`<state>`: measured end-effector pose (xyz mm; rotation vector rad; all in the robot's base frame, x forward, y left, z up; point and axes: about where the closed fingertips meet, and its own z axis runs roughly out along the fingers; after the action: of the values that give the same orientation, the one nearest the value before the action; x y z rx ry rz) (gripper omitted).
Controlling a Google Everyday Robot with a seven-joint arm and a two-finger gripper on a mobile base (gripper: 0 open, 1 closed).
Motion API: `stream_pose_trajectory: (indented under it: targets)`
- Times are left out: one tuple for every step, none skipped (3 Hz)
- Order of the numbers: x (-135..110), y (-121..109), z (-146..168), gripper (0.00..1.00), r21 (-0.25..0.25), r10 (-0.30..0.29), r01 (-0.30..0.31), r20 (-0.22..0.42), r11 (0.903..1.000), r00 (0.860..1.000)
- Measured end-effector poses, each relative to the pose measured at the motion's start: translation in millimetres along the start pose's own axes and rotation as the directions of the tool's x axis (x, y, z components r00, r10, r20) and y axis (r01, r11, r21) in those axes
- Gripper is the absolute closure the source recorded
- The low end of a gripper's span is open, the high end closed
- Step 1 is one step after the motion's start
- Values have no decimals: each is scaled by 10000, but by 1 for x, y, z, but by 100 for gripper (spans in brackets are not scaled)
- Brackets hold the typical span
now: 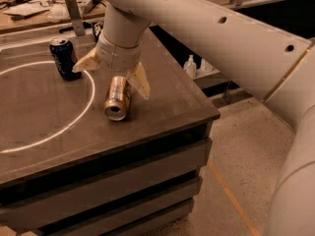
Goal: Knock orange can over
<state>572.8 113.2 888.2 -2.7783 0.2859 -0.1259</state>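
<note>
- The orange can [118,98] lies on its side on the counter [167,107], toward the front right corner. One round end faces the camera and its length runs back toward my arm. It rests just outside the white ring [74,124] marked on the top.
- A can lying flat is what the task asks for, so I judge the knock done.
- My tool [111,81] hangs over the far end of the orange can with its fingers spread wide and nothing clamped between them. One finger [140,80] slants down just beside the can's right flank; I cannot tell whether it touches. The other points left, toward the blue can [63,58].
- I judge that this wide stance suits pushing, not gripping.
- The blue can stands upright at the back left, on the ring's line and just beside my left-pointing finger. It is not my target, so I reckon a straight lift is the safest way out.
- I cannot tell whether either can is full. I see no liquid on the counter by the orange can's open end.
- A small bottle [190,65] stands on a shelf beyond the counter's right edge.
</note>
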Motion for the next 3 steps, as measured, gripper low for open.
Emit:
stream_pose_trajectory:
  targets:
    - [3, 0, -4, 0, 245, 205, -202, -108, 9995, 9997]
    - [8, 3, -10, 0, 562, 547, -532, -264, 9970, 9982]
    - [17, 13, -18, 0, 1246, 1590, -1534, -364, 9803, 9866]
